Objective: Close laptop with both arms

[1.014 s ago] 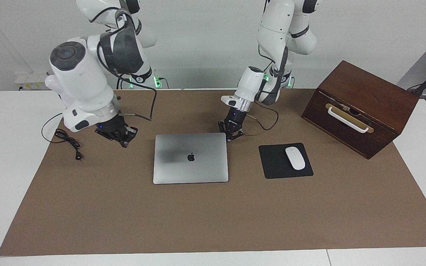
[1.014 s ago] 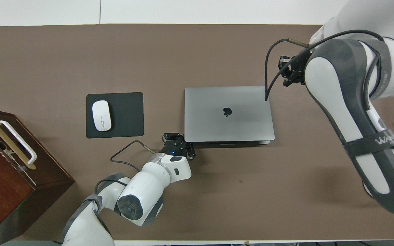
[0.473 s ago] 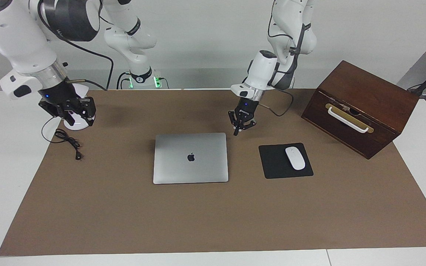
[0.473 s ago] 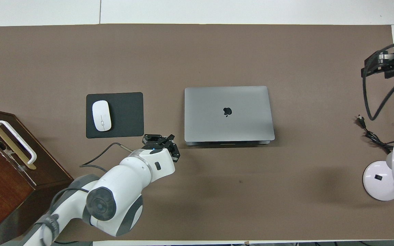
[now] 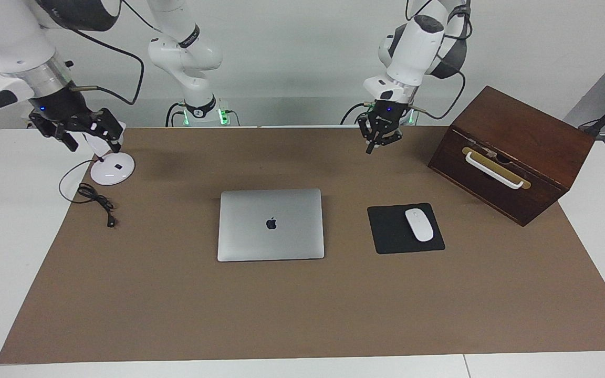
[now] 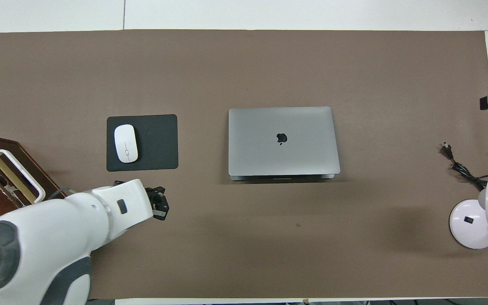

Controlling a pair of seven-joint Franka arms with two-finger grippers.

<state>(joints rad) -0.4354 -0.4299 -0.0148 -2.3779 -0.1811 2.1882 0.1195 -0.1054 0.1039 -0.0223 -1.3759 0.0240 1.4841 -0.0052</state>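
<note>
- Overhead view gives me the laptop lying mid-mat, lid slightly ajar, logo up.
- I see the black mouse pad with its white mouse on it, toward the left arm's end; the wooden box sits at that end.
- My left gripper hangs over bare mat near the robots, fingertips together, holding nothing.
- My right gripper is raised over the white desk lamp at the right arm's end, jaws spread, empty.
- I note a black cord trailing by the lamp.
</note>
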